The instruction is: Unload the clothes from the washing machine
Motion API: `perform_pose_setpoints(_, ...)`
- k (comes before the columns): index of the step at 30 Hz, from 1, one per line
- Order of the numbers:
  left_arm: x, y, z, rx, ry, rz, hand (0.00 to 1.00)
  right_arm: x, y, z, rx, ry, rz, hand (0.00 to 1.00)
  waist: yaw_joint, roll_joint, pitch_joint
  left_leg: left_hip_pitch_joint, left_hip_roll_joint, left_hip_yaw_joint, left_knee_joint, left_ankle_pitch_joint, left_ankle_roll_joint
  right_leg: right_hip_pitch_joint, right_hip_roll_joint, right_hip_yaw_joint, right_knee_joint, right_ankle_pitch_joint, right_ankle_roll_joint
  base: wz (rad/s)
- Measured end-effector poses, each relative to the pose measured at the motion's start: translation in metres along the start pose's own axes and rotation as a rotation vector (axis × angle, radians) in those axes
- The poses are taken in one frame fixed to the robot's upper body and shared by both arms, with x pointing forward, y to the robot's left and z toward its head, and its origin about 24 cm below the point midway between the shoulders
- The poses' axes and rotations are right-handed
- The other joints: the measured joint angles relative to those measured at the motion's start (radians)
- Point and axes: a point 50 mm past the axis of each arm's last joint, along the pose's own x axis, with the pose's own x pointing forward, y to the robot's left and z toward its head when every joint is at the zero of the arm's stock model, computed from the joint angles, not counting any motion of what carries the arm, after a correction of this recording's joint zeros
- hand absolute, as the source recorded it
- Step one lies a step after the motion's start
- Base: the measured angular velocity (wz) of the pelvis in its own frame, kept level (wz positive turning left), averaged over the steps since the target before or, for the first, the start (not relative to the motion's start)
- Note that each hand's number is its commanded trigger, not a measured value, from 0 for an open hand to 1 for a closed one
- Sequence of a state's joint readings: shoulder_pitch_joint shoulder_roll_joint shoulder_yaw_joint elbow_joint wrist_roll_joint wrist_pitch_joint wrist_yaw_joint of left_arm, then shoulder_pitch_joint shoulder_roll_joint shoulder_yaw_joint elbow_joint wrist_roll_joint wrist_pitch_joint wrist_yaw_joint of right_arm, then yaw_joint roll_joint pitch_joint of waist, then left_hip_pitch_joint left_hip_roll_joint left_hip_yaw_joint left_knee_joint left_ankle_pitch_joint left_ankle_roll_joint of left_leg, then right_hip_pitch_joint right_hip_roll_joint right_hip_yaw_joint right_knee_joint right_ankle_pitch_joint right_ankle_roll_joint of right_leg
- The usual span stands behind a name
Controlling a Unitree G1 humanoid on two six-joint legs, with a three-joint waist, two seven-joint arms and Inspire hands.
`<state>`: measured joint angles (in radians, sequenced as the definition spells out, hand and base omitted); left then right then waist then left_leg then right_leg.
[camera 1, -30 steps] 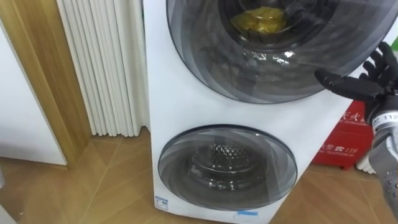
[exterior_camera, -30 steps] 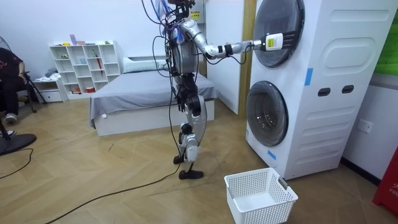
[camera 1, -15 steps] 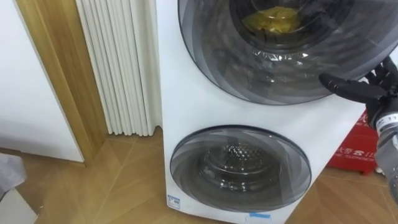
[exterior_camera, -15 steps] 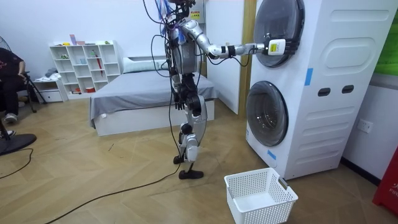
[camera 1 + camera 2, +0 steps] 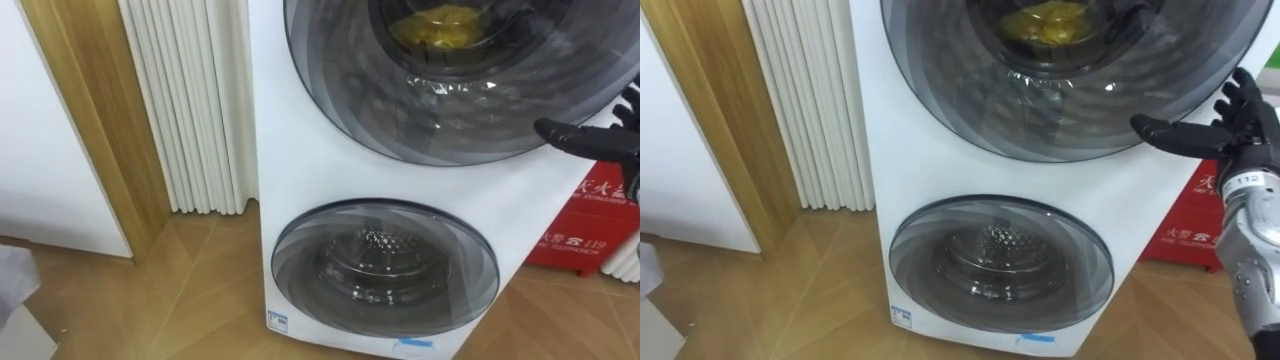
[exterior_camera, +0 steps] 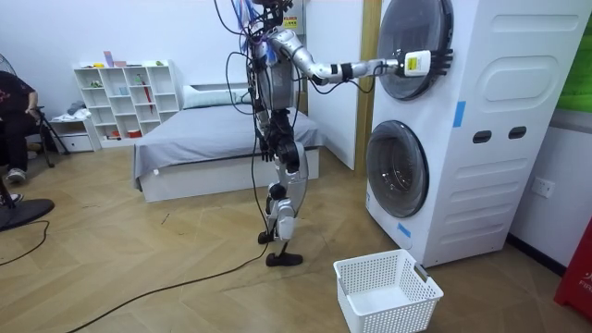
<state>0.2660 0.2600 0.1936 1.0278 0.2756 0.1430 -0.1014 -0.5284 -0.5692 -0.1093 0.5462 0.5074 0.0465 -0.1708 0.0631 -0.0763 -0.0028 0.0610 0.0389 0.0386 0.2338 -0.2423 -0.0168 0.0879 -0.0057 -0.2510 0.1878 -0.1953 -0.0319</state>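
A yellow garment (image 5: 445,25) lies inside the upper drum of the white stacked washing machine (image 5: 300,150), behind its shut dark glass door (image 5: 450,110). My right hand (image 5: 1230,125) is open at the right rim of that door, thumb pointing left along the rim and fingers spread upward. From the room view I stand facing the machine with my right arm stretched out and the right hand (image 6: 435,61) on the upper door. The lower door (image 5: 385,265) is shut too, and its drum looks bare.
A white laundry basket (image 6: 387,291) stands on the wooden floor in front of the machine. A white ribbed panel (image 5: 185,100) and a wooden frame (image 5: 90,120) are left of it, a red box (image 5: 590,225) right. A bed (image 6: 213,139) lies behind me; a person (image 6: 14,120) sits far off.
My right hand has stayed at the upper door's right rim. The eye view has shifted a little. Both doors remain shut.
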Motion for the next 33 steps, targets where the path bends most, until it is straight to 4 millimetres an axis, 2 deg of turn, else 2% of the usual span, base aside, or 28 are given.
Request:
perform_pose_setpoints(4, 0.0, 0.001, 0.001, 0.003, -0.007, 0.001, 0.0, 0.002, 0.005, 0.004, 0.032, -0.005, 0.016, 0.0, 0.001, -0.008, -0.0001, 0.003, 0.0, 0.001, -0.001, 0.0, 0.0, 0.004, -0.001, 0.001, 0.0, 0.0, 0.0, 0.0)
perform_pose_setpoints(9, -0.001, 0.0, -0.002, 0.008, -0.01, 0.001, 0.0, 0.002, 0.008, 0.01, 0.054, -0.027, 0.03, 0.0, 0.002, -0.008, -0.0005, 0.008, 0.0, 0.008, -0.006, 0.0, 0.0, 0.004, -0.001, 0.005, 0.0, 0.0, 0.0, -0.03)
perform_pose_setpoints(12, -0.001, 0.0, -0.004, 0.007, -0.009, 0.0, 0.0, 0.001, 0.012, 0.02, 0.057, -0.068, 0.05, 0.0, -0.002, -0.003, -0.0012, 0.005, 0.0, 0.006, -0.004, 0.0, 0.0, -0.002, 0.0, 0.006, 0.0, 0.0, 0.0, -0.01)
perform_pose_setpoints(17, -0.001, -0.001, -0.009, 0.008, -0.004, -0.004, 0.0, -0.005, 0.019, 0.047, 0.031, -0.181, 0.1, 0.0, -0.005, 0.016, 0.0023, 0.02, 0.003, 0.014, -0.014, 0.0, -0.001, 0.004, 0.002, 0.004, 0.0, 0.0, 0.0, -0.09)
perform_pose_setpoints(25, -0.001, -0.005, -0.001, 0.045, -0.052, -0.018, 0.0, -0.017, 0.026, 0.054, -0.032, -0.246, 0.143, 0.0, -0.01, 0.016, 0.0028, 0.041, 0.005, 0.014, -0.038, 0.003, -0.005, 0.007, 0.008, 0.023, -0.002, 0.0, 0.0, -0.12)
perform_pose_setpoints(31, -0.001, -0.006, 0.002, 0.06, -0.074, -0.023, 0.0, -0.027, 0.027, 0.053, -0.089, -0.277, 0.16, 0.0, -0.016, 0.007, 0.0061, 0.045, 0.007, 0.019, -0.046, 0.003, -0.005, 0.001, 0.009, 0.026, -0.002, 0.0, 0.0, -0.05)
perform_pose_setpoints(33, -0.001, -0.006, 0.002, 0.064, -0.073, -0.025, 0.0, -0.033, 0.027, 0.052, -0.091, -0.288, 0.172, 0.0, -0.029, 0.005, 0.0057, 0.039, 0.007, 0.018, -0.045, 0.003, -0.005, -0.001, 0.008, 0.02, -0.002, 0.0, 0.0, 0.0)
